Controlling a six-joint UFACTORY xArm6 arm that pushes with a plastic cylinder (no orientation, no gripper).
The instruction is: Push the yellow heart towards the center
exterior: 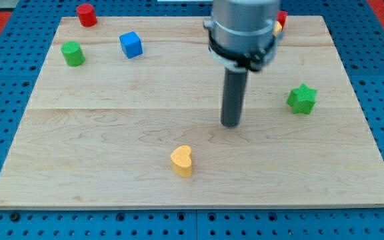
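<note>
The yellow heart (181, 161) lies on the wooden board (112, 133) near the view's bottom, a little left of the middle. My tip (231, 124) rests on the board above and to the right of the heart, with a clear gap between them. The rod rises from the tip into the grey arm body (242, 30) at the view's top.
A red cylinder (86, 14) sits at the top left corner, with a green cylinder (73, 53) below it. A blue cube (131, 45) lies right of them. A green star (302, 99) is at the right. A red and yellow block (281, 20) shows partly behind the arm.
</note>
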